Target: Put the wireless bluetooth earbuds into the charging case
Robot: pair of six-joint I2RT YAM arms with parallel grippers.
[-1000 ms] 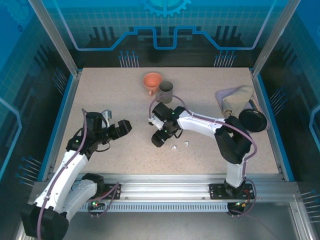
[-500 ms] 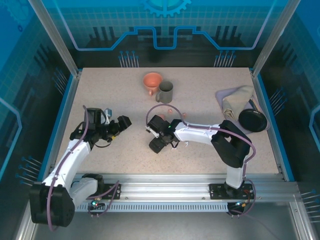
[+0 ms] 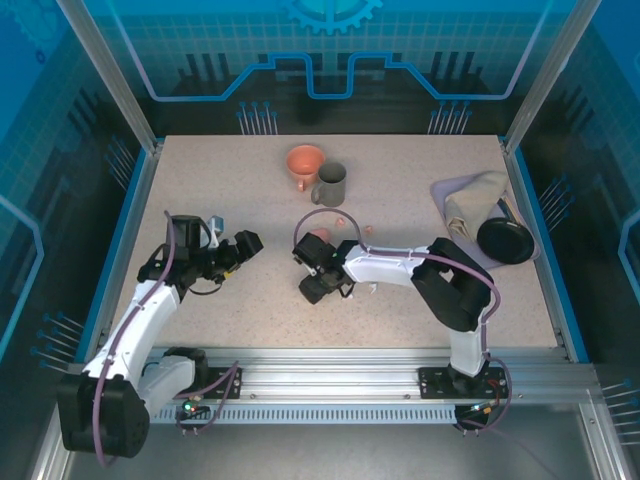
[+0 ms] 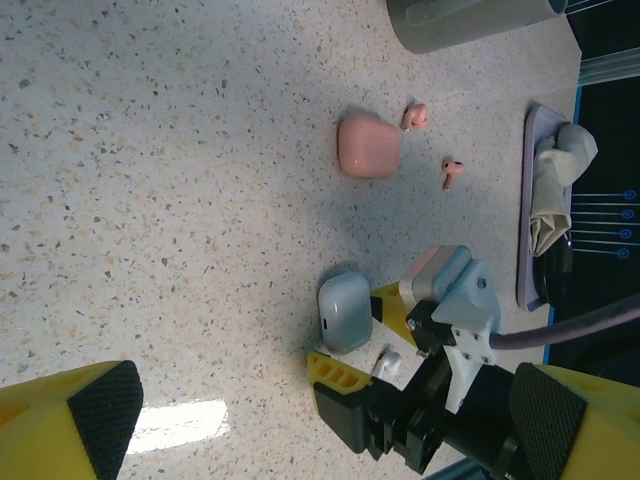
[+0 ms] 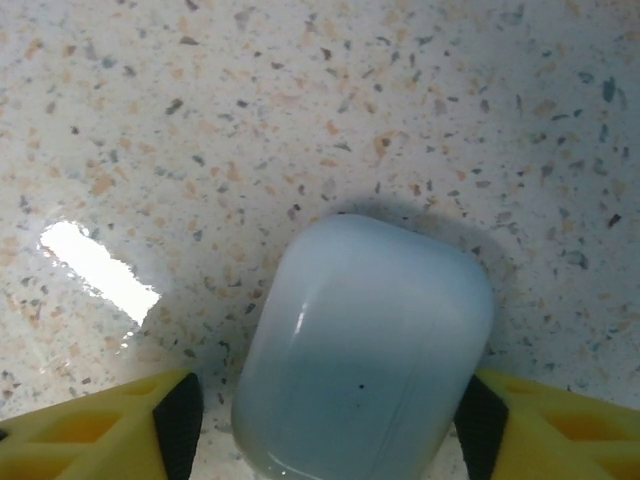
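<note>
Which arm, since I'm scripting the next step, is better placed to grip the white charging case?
Right. The right gripper straddles the white charging case, one finger on each side, so it likely only needs to close. The left gripper hangs open, well apart from the case.

A grey mug [image 3: 331, 184] stands upright well beyond the right fingers [image 4: 337, 377], an orange cup [image 3: 305, 162] just beside it. Far to their right, a beige cloth [image 3: 474, 200] lies on a lilac tray [image 4: 529, 240], 1 black round dish [image 3: 505, 240] adjoining, on the speckled table [image 3: 200, 330].
</note>
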